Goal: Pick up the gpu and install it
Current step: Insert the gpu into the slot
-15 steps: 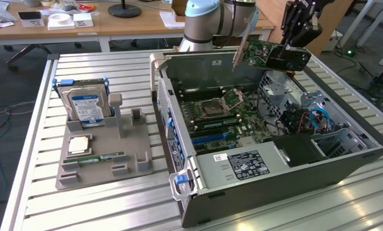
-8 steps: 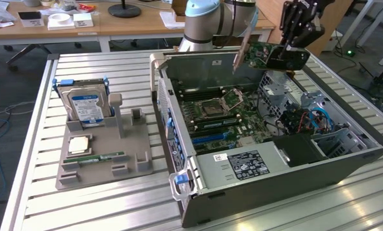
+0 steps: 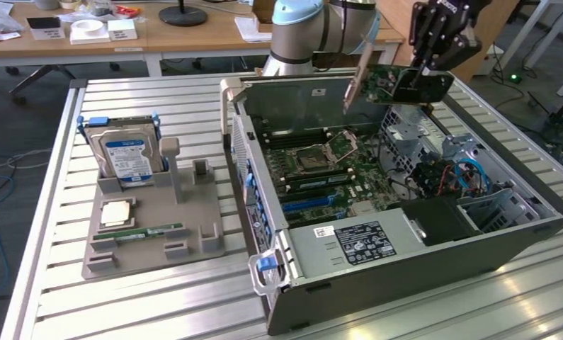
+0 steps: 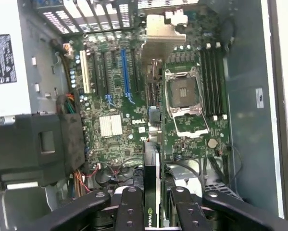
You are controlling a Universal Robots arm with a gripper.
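Observation:
The gpu (image 3: pixel 399 83), a green card with a silver bracket (image 3: pixel 354 85) at one end, hangs in the air above the open computer case (image 3: pixel 376 283). My gripper (image 3: pixel 425 71) is shut on its end away from the bracket. In the wrist view the gpu (image 4: pixel 152 159) shows edge-on between my fingers (image 4: pixel 129 209), with its bracket (image 4: pixel 160 31) at the far end. Below it lies the motherboard (image 4: pixel 110 125) with a blue slot (image 4: pixel 127 72) and black slots to one side of the card, and the CPU socket (image 4: pixel 184 94) to the other.
On the exterior view's left stands a grey holder (image 3: pixel 149 241) carrying a hard drive with a blue label (image 3: pixel 125 152), a RAM stick (image 3: pixel 144 232) and a CPU chip (image 3: pixel 117 211). Inside the case are a power supply (image 3: pixel 357 244), drive cage (image 3: pixel 493 205) and cables (image 3: pixel 447 177).

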